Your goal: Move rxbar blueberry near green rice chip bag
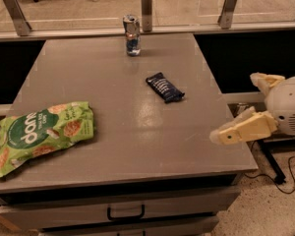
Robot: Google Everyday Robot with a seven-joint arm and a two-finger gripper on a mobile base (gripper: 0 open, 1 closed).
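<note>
What worried me most was the long carry across the grey table (137, 146). The green rice chip bag (42, 134) lay crumpled close to the near left corner, so a bar pushed in too hard might have nudged it over the edge. Next came the rxbar blueberry (165, 87) itself, lying flat right of centre at a slant, well apart from the bag. A thin, slick wrapper like that looked likely to slip from a pinch taken across the wrong axis, or to skid away under an off-centre descent. A smaller risk was the drink can (132, 34), upright at the far edge beyond the bar, which a reach swung too wide could have toppled. The gripper (233, 107) hung off the table's right side, near the front corner. It was released, its tan prongs apart and grasping nothing, and coming in from there it could have clipped the table edge.

The tabletop was matte grey, smooth and faintly scuffed. Behind it ran a glass barrier on metal posts (146, 6), with speckled floor beyond. Drawers (64, 215) sat under the table's front, and a black cable (285, 176) trailed on the floor at the right.
</note>
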